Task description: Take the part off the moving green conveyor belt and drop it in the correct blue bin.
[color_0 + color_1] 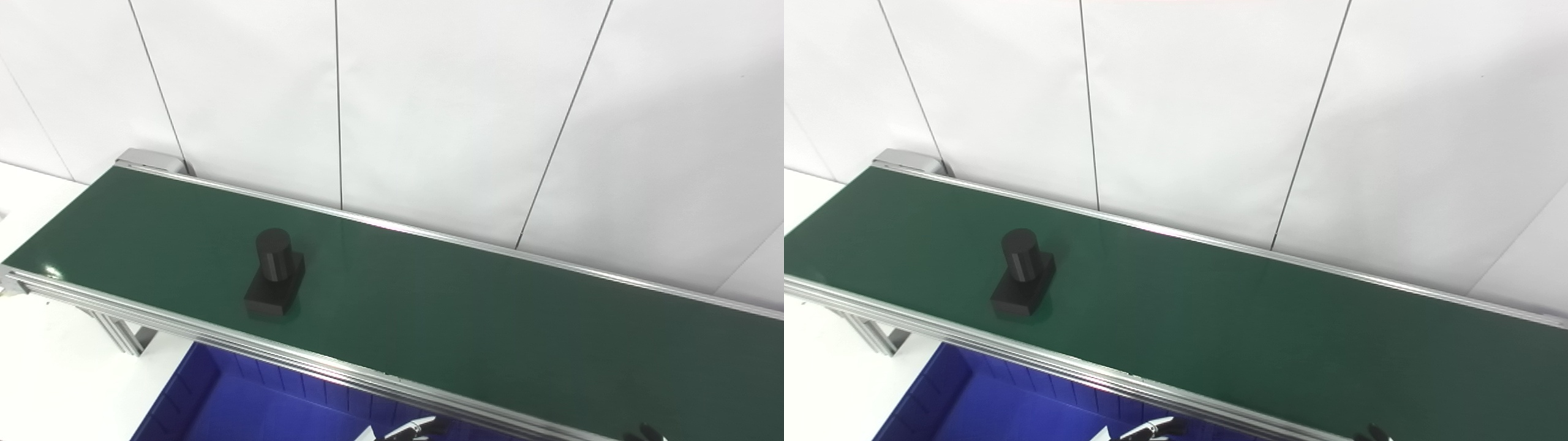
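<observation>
- Blue bin (pixel 202 398): ribbed plastic walls, below the belt's near rail, left of the left hand (pixel 401 430).
- Part (pixel 274 272): matte black cylinder upright on a rectangular block, on the smooth green conveyor belt (pixel 490 306), far up-left of both hands.
- Left hand, right hand (pixel 643 433): only tips show; fingers' spread cannot be told.

White panelled wall (pixel 429 110) is filling the upper part of both views, w/ thin dark seams (pixel 337 104) running top to bottom btwn panels, some leaning diagonally. Light is falling evenly; a soft grey shadow is lying across the wall's right side. Below the wall, at far left, a white floor or tabletop surface (pixel 43 380) is showing, can't tell which. An aluminium support leg (pixel 119 334) is standing on that white surface, well below the wall's base.
</observation>
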Controlling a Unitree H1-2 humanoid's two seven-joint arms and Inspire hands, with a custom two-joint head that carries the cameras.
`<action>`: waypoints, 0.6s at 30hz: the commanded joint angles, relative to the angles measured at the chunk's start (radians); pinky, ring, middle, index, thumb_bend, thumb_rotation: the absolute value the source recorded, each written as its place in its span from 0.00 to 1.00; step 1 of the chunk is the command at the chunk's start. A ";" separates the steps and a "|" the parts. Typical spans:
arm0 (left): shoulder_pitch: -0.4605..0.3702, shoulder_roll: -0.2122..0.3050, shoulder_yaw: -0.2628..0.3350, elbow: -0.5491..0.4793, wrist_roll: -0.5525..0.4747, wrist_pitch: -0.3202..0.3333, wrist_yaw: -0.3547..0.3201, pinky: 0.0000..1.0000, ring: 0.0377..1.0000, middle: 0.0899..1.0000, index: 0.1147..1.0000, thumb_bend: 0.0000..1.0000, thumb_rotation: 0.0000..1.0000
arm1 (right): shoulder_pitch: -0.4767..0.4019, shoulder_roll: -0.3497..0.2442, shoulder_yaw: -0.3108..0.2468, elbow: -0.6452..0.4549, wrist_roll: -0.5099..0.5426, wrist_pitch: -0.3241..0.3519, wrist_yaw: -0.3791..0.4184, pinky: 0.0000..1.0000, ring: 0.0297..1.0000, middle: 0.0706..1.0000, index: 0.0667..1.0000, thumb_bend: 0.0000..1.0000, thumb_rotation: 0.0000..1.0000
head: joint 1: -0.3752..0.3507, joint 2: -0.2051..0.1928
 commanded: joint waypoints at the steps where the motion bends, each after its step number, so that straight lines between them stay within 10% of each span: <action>1: -0.004 0.006 -0.003 -0.014 0.001 -0.045 0.026 0.73 0.84 0.89 0.88 0.93 0.24 | -0.019 0.005 -0.017 -0.048 0.011 -0.019 0.011 0.62 0.75 0.81 0.89 0.82 0.34 | -0.001 0.002; 18: 0.000 0.064 0.037 -0.060 -0.045 -0.044 -0.086 0.73 0.87 0.93 0.90 0.96 0.23 | -0.092 0.023 -0.062 -0.122 -0.013 0.056 0.069 0.62 0.76 0.82 0.89 0.79 0.51 | -0.021 0.019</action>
